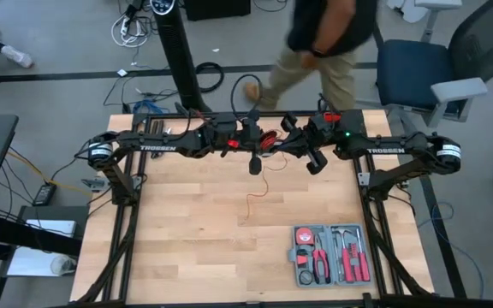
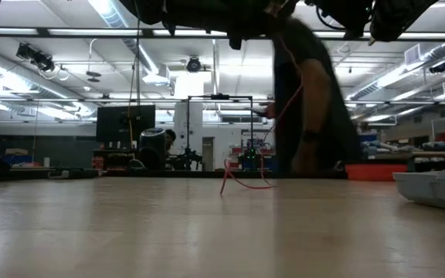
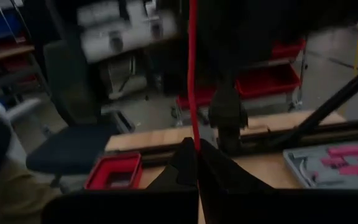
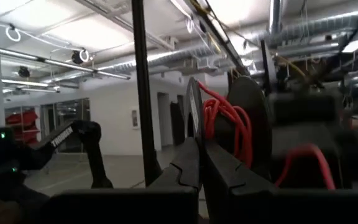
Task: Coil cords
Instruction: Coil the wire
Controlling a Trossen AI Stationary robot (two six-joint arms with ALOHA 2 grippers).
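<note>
The thin red cord point(image 1: 260, 182) hangs from between my two grippers above the table's far middle. Its loose end point(image 2: 242, 183) lies on the wooden table top point(image 1: 187, 239). Part of the cord is wound on a small black spool point(image 4: 229, 121), which shows red in the high view point(image 1: 268, 141). My left gripper point(image 3: 197, 157) reaches in level from the left and is shut on the cord. My right gripper point(image 4: 201, 155) comes from the right, tipped slightly up, and is shut on the spool. My left gripper pinches the red cord between its two fingertips, a single strand point(image 3: 192, 124). The fingers come in level from the table's left. From them the strand runs straight and taut away from the gripper, high above the table. My right gripper pinches one thin black flange of the spool point(image 4: 194, 115) between its two fingers, at the flange's rim. The fingers come from the table's right, slanting a little upward. The spool is held clear of the table, with red cord wound beside that flange.
A grey tool case point(image 1: 330, 255) with red-handled tools lies open near the table's front right. A person point(image 1: 323, 38) walks past just beyond the far edge. An office chair point(image 1: 418, 73) stands at the far right.
</note>
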